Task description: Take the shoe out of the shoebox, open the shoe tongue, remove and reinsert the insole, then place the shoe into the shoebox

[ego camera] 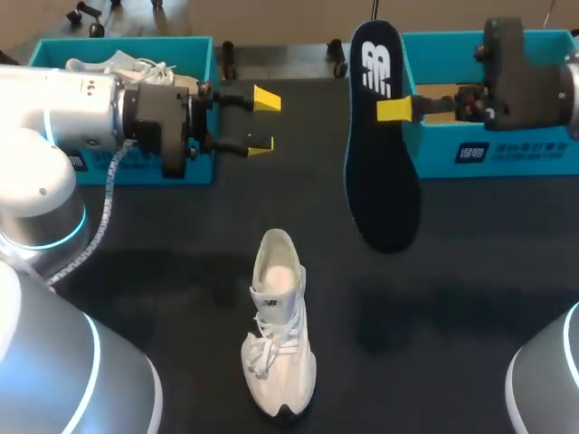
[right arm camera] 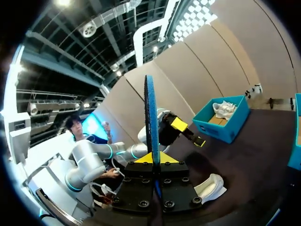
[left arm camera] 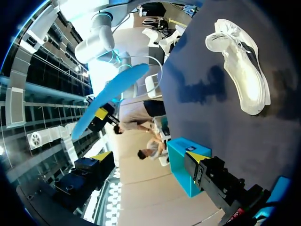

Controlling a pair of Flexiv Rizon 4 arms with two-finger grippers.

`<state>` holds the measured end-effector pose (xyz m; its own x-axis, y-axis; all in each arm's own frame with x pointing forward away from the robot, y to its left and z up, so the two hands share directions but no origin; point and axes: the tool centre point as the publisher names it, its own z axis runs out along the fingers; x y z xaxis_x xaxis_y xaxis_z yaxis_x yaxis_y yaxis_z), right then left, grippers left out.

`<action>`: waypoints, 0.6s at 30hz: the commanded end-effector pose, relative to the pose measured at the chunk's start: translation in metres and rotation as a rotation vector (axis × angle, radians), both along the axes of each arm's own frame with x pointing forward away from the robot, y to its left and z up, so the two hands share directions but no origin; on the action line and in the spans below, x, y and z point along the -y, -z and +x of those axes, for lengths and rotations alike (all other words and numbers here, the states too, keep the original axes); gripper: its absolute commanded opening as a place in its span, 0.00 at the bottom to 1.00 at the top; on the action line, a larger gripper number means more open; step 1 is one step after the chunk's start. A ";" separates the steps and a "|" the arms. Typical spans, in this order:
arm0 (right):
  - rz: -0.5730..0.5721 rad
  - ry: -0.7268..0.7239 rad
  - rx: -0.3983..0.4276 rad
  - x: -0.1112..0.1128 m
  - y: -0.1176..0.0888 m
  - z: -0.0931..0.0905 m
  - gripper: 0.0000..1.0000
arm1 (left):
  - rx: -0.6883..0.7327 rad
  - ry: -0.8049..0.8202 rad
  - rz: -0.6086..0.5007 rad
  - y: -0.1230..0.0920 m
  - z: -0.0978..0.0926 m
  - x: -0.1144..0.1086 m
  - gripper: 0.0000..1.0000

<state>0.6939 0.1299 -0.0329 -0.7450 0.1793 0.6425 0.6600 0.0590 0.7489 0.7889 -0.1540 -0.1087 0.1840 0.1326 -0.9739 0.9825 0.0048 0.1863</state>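
Right gripper point(ego camera: 398, 109): fingers closed to a thin gap, pinched on the insole point(ego camera: 380, 172) from both sides. The right wrist view shows the insole edge-on between the two yellow tips, both touching it. The grip is on the insole's right edge, toward its far end. The insole hangs in the air over the middle-right of the bench point(ego camera: 181, 271), with its long free end pointing near and nothing under it.

Risks, as a judgement:
- The pinch is small and on one edge of a thin, bendy part, so the insole could pivot or slip out on the way to the shoe.
- The free end could catch on the collar or tongue and fold over instead of sliding in.
- Nothing holds the shoe, so pushing the insole in may shove or tip it.

Left gripper point(ego camera: 258, 122): fingers spread wide, empty, touching nothing. It hovers just to the right of the left shoebox point(ego camera: 127, 42), well apart from the shoe.

Shoe point(ego camera: 279, 334): white, standing on its sole at the near middle of the bench, toe near and heel far, mouth open upward. It sits nearer and to the left of the hanging insole.

A second shoe point(ego camera: 118, 65) lies in the left shoebox. The right shoebox point(ego camera: 507, 149) is at far right, behind the right gripper. What it holds is mostly hidden.
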 end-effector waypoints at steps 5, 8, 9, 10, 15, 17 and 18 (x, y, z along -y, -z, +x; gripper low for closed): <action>-0.013 -0.030 -0.010 -0.024 0.011 0.025 0.00 | -0.012 -0.005 -0.003 0.000 0.003 0.000 1.00; -0.013 -0.030 -0.010 -0.024 0.011 0.025 0.00 | -0.012 -0.005 -0.003 0.000 0.003 0.000 1.00; -0.013 -0.030 -0.010 -0.024 0.011 0.025 0.00 | -0.012 -0.005 -0.003 0.000 0.003 0.000 1.00; -0.013 -0.030 -0.010 -0.024 0.011 0.025 0.00 | -0.012 -0.005 -0.003 0.000 0.003 0.000 1.00; -0.020 -0.050 -0.038 -0.029 0.016 0.035 0.00 | -0.012 -0.005 -0.003 0.000 0.003 0.000 1.00; -0.034 -0.044 -0.100 -0.038 0.024 0.054 0.00 | -0.012 -0.005 -0.003 0.000 0.003 0.000 1.00; -0.039 -0.056 -0.123 -0.041 0.027 0.062 0.00 | -0.012 -0.005 -0.003 0.000 0.003 0.000 1.00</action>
<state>0.7238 0.1506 -0.0530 -0.6880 0.1818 0.7026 0.7228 0.0849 0.6858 0.7915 -0.1529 -0.1080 0.1701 0.1325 -0.9765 0.9849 0.0087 0.1727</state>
